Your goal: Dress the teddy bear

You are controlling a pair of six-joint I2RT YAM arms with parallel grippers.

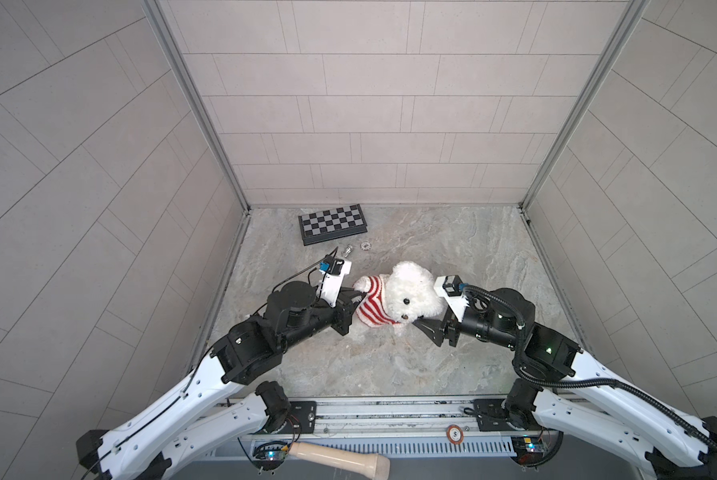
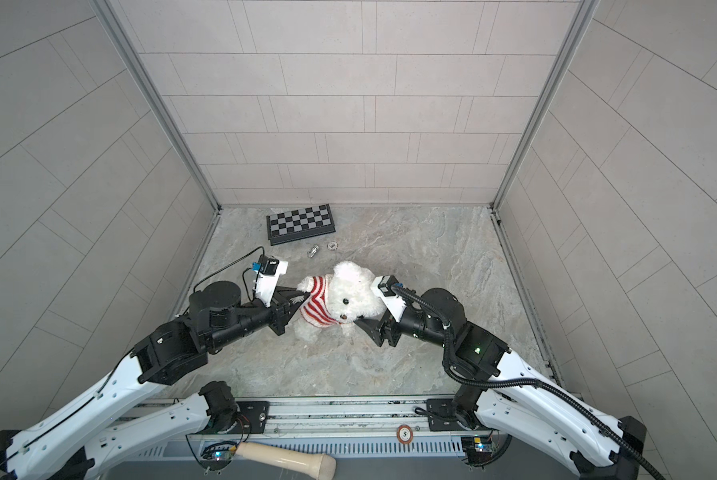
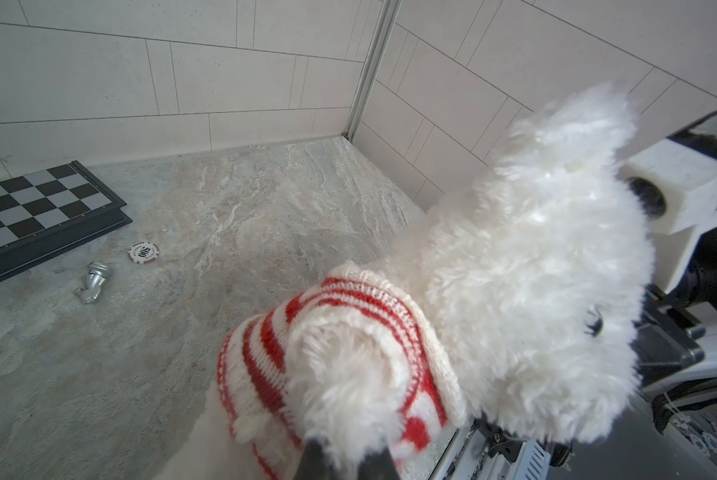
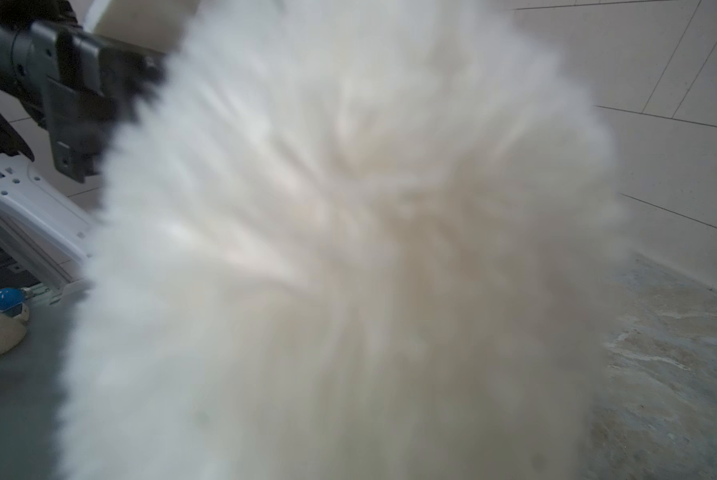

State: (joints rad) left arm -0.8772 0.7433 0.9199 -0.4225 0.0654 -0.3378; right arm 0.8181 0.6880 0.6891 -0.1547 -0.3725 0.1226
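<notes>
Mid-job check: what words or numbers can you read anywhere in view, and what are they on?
"500": on the poker chip lying by the chessboard; its rim lettering is too small to read.
"5": on the round disc on the front rail.
Nothing else is readable; the teddy bear blurs out the right wrist view.

Bright, even, diffuse light throughout; only faint soft shadows on floor (image 1: 390, 365). Wide angle in both top views, wall (image 1: 78, 187) seams essentially straight. Left wrist view sharp, white fur of bear (image 3: 535, 270) slightly overexposed. Right wrist view almost wholly filled by bear, badly out of focus, detail lost.
</notes>
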